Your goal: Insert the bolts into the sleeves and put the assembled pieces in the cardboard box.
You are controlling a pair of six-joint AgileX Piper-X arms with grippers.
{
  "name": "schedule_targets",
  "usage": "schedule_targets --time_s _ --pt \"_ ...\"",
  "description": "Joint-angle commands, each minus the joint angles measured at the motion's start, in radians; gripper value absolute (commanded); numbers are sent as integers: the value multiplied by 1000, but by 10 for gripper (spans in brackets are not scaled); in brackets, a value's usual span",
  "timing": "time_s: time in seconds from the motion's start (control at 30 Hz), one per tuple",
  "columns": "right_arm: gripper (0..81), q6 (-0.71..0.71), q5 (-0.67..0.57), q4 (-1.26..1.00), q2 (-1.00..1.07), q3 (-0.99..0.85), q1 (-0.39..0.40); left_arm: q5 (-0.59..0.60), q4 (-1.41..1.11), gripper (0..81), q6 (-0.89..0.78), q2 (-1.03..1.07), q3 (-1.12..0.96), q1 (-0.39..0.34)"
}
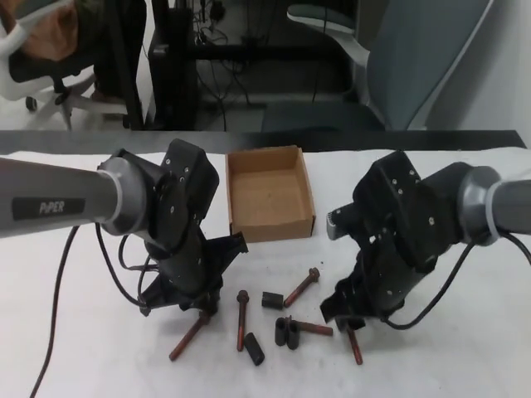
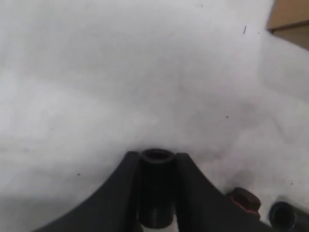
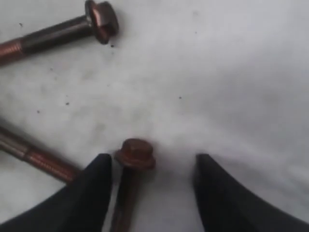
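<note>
Left wrist view: the left gripper (image 2: 157, 162) is clamped on a short black cylindrical metal sleeve (image 2: 157, 193), with the sleeve's open end at the fingertips. Farther back on the white-covered bench (image 1: 465, 348) sits the open brown cardboard box (image 1: 274, 225). The right gripper (image 3: 153, 163) stands wide, its fingers astride a copper-coloured hex-head steel bolt (image 3: 136, 153) lying flat, close to one finger. The bolt looks rigid, dense and prone to rolling; best gripped across the shank near the head.
</note>
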Motion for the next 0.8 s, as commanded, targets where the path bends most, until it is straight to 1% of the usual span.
schedule_targets --time_s 0.0,0.03,0.07,0.1,0.13,0.2,0.23,0.3,0.4,0.47,0.53,0.6,0.67,0.77 --pt "454 11 6 13 1 -8 17 -17 -17 17 29 22 2 0" --pt "370 11 20 12 1 -8 22 -7 -35 18 48 20 2 0" --pt "235 11 31 11 1 -8 26 8 -57 18 77 15 2 0" --pt "64 8 33 11 1 -8 31 19 -71 18 111 6 2 0" --pt "0 8 34 13 1 -8 35 24 -89 18 142 -4 2 0" --pt "6 9 31 13 -1 -8 43 24 -109 18 196 -27 2 0" --pt "6 9 31 13 -13 -8 48 22 -116 18 280 -63 2 0" --pt "6 9 34 6 -39 -8 48 21 -124 18 386 -109 11 -5" --pt "6 15 34 -55 -126 -8 48 16 -171 18 552 -197 43 -26" --pt "6 17 34 -131 -201 -8 48 20 -260 18 636 -266 96 -49" --pt "6 23 34 -210 -294 -4 48 21 -385 18 657 -356 166 -80" --pt "6 31 47 -307 -386 15 57 8 -522 18 638 -450 243 -121" --pt "6 32 47 -383 -471 45 67 -60 -623 18 619 -541 332 -176" --pt "6 50 34 -454 -577 103 77 -165 -662 18 619 -668 439 -268"
